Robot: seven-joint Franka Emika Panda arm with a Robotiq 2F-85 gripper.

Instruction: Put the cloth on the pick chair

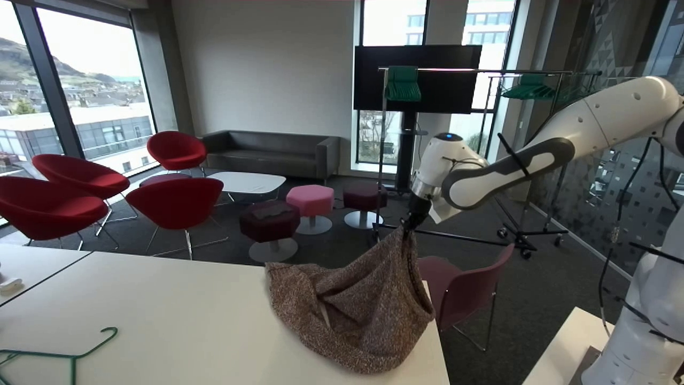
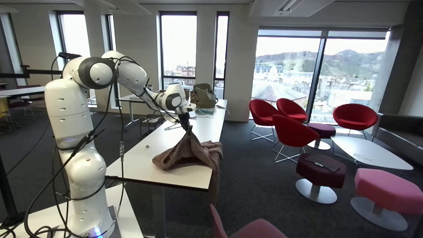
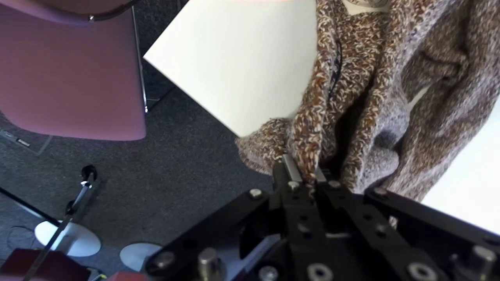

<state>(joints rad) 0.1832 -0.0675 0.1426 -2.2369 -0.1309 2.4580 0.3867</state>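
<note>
One brown cloth (image 1: 366, 305), clamped in the gripper (image 3: 305, 171), mostly slumped on the table (image 1: 208, 310). Likely step: lifting. Next: lift clear, carry to the pink chair (image 1: 471, 293), at the cloth's 3 o'clock in an exterior view.

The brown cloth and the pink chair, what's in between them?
In the wrist view, a white table corner and dark floor lie between cloth and chair.

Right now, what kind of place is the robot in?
Probably a lounge or meeting room in an office or college: I can see bowl-shaped red upholstered chairs, a long, boxy dark-grey sofa and a wide black rectangular screen.
</note>
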